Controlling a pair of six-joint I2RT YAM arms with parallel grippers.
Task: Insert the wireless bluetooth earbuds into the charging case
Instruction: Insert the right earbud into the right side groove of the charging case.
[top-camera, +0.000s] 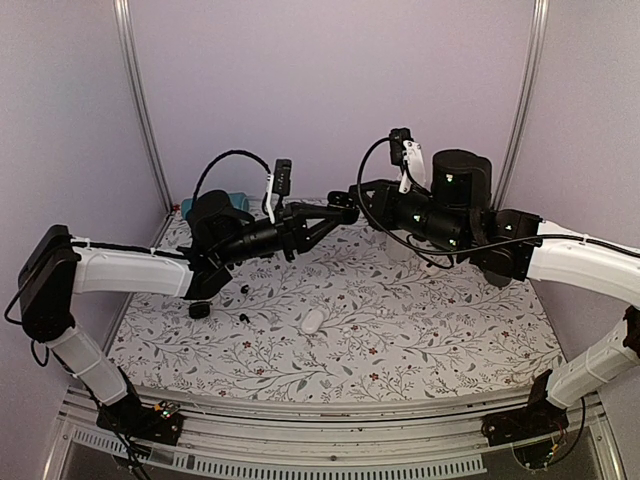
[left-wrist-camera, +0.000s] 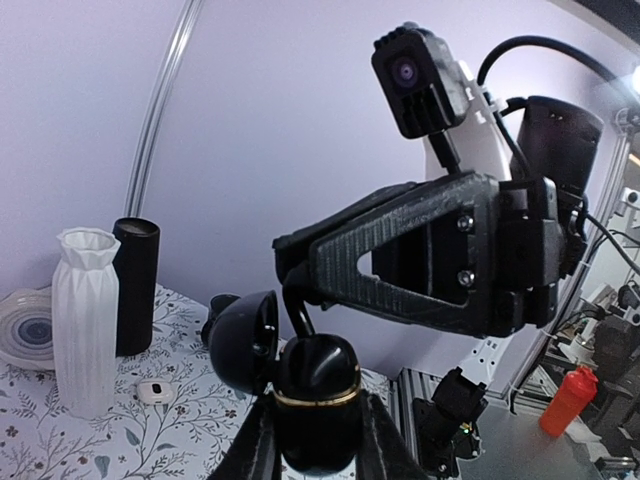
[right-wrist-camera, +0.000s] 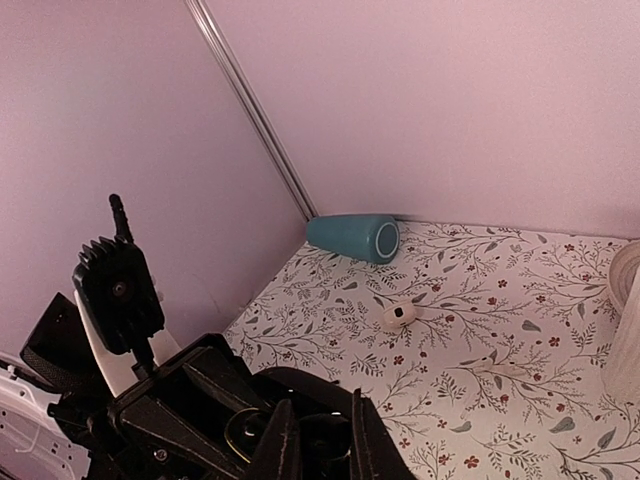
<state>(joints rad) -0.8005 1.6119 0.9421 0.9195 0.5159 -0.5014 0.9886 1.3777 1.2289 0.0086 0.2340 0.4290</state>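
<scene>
The charging case (left-wrist-camera: 318, 385), glossy black with a gold rim, is held up off the table with my left gripper (left-wrist-camera: 320, 445) shut on its body. Its lid (left-wrist-camera: 243, 340) hangs open to the left. My right gripper (right-wrist-camera: 326, 440) meets it from above, shut on a small black earbud (right-wrist-camera: 327, 430) right over the case's gold-rimmed opening (right-wrist-camera: 243, 436). In the top view both grippers touch noses at the back middle (top-camera: 350, 203). Two more earbuds (top-camera: 246, 288) (top-camera: 243, 316) lie on the floral cloth under the left arm.
A white case (top-camera: 313, 320) lies mid-table and a black lump (top-camera: 200, 310) sits by the left arm. A teal cylinder (right-wrist-camera: 352, 238) lies in the back left corner. A white vase (left-wrist-camera: 88, 320), black tube (left-wrist-camera: 135, 285) and plate (left-wrist-camera: 25, 330) stand at the back right.
</scene>
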